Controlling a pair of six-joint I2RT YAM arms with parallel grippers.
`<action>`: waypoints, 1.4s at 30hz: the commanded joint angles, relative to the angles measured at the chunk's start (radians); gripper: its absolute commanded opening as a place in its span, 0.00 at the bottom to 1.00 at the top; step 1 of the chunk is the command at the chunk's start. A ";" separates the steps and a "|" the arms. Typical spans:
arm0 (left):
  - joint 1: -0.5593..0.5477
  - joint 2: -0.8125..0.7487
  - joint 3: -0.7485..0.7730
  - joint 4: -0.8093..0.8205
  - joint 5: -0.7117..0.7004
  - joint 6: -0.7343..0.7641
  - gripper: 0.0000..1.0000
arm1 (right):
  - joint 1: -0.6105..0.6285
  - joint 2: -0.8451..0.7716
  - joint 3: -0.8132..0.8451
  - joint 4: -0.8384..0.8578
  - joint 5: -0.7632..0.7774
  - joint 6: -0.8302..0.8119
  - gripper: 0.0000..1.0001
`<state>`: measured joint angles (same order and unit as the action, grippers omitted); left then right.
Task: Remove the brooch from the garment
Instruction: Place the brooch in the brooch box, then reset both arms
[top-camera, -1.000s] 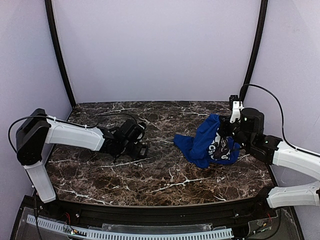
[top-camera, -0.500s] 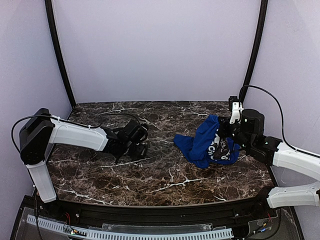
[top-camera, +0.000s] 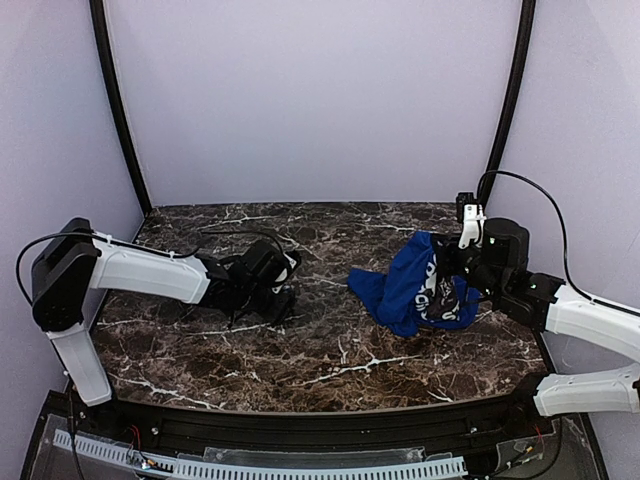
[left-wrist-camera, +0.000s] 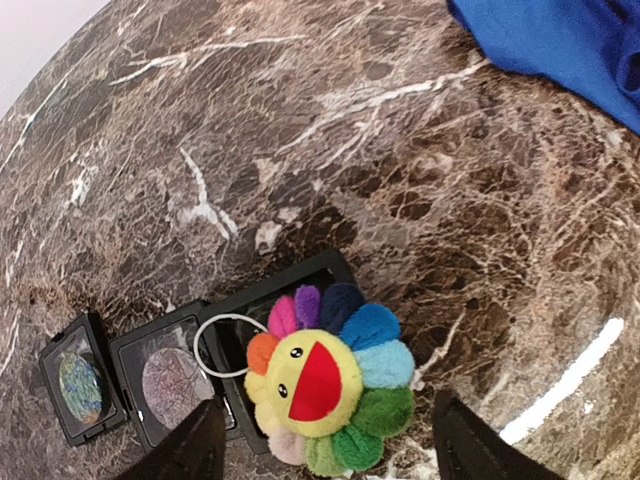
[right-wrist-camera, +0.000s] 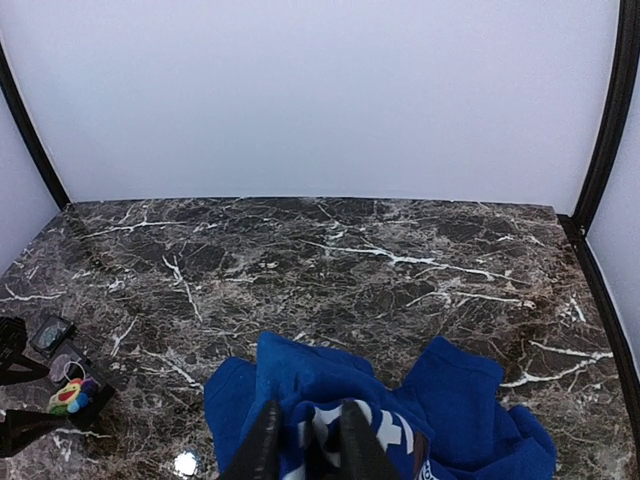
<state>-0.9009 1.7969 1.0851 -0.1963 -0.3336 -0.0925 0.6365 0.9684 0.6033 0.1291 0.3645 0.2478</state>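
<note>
My left gripper (left-wrist-camera: 326, 438) stands wide open with nothing in it. One finger shows on each side at the bottom of the left wrist view, and the brooch (left-wrist-camera: 325, 395) lies free between them. It is a plush flower with rainbow petals, a yellow face and a red mouth. It rests on the right end of a row of small dark trays (left-wrist-camera: 165, 375), on the left side of the table (top-camera: 320, 350), with its white ring (left-wrist-camera: 222, 345) lying over a tray. The garment (top-camera: 415, 285) is a blue heap well apart on the right, so I judge the brooch is already off it.

My right gripper (right-wrist-camera: 305, 445) has only a narrow gap between its fingers, and printed blue cloth fills that gap. I cannot tell whether they pinch it or merely touch it.

The risks I see are all in pulling back:
- On the left, a fingertip moving off sideways rather than straight up could catch a petal or the ring. That would drag the brooch off the trays or shove the trays along.
- On the right, a fold caught between jaws this close could rise with me and haul the garment left or off the table's right edge.
</note>
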 joint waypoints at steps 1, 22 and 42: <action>-0.003 -0.101 -0.046 0.075 0.124 0.005 0.82 | -0.002 -0.018 -0.008 0.021 -0.042 -0.002 0.41; 0.269 -0.319 -0.224 0.328 0.317 -0.078 0.99 | -0.211 0.000 0.041 0.044 -0.300 0.009 0.99; 0.510 -0.708 -0.675 0.750 -0.370 0.002 0.99 | -0.363 -0.087 -0.280 0.441 -0.109 0.003 0.99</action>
<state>-0.3908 1.1362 0.4816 0.4282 -0.5457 -0.1486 0.2623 0.8524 0.3645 0.4068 0.1883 0.2733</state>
